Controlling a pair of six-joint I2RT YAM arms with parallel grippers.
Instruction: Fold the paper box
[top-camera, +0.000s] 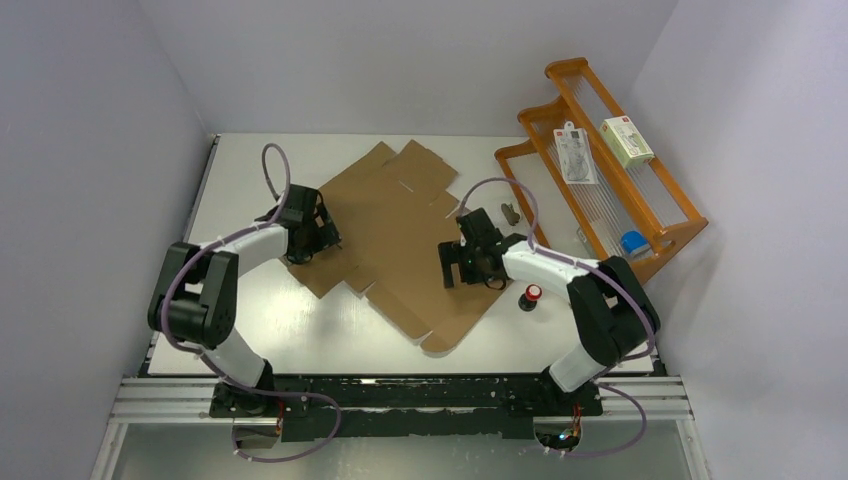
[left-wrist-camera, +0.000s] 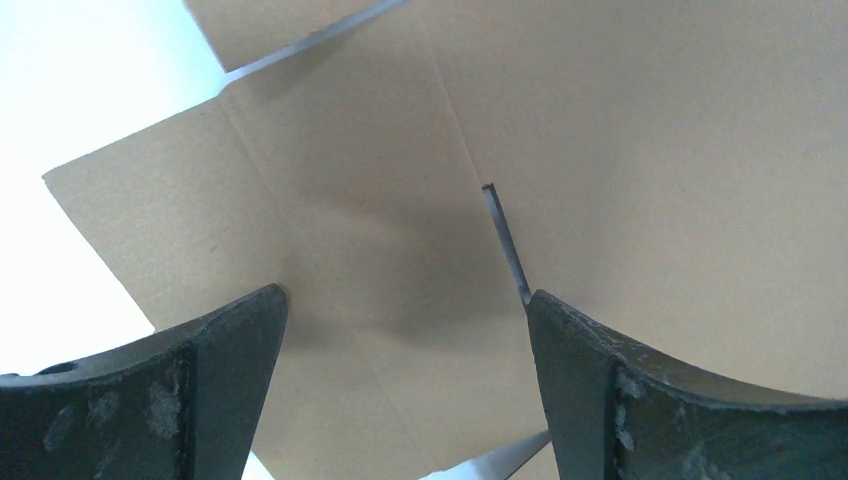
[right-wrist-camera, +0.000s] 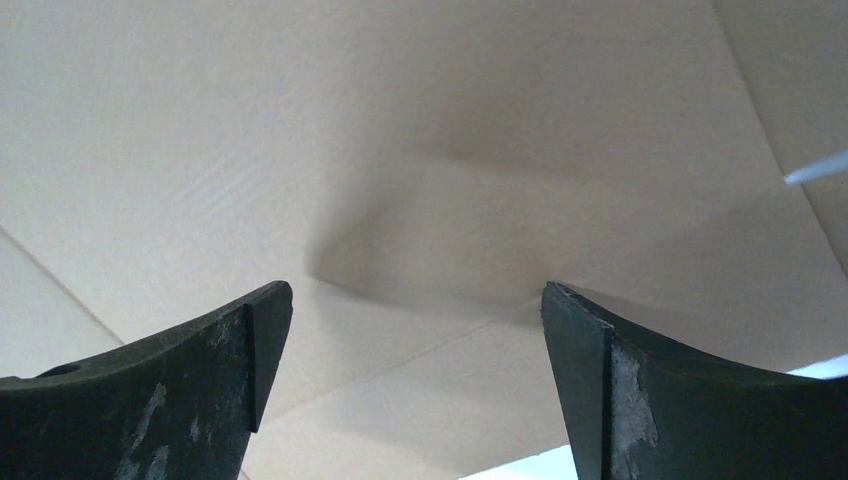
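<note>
A: Left pincer, state?
B: Spread wide, nothing between. The fingers are dark, curved and scuffed pale at the edges.

A: Where is it relative to the paper box?
B: Over the box's left edge, tips close above the board. Cannot tell whether they touch.

A: Material and shape of the box?
B: Plain brown corrugated cardboard, matte. It is a die-cut sheet with flaps, lying flat and unfolded at a diagonal in the middle of the white table. The left wrist view shows the sheet with crease lines and one narrow slit ending by the right finger.

A: Right pincer?
B: Also spread, empty. It sits over the sheet's right edge, facing the left pincer across the board. Under it the cardboard is smooth, with faint fluting and a fold line.

A: Right of that?
B: A small red-capped knob stands on the table just beside the right arm, clear of the sheet. Further right stands an orange-brown wooden rack with slatted shelves. It holds a white-and-green carton and a clear packet, well apart from the box.
</note>
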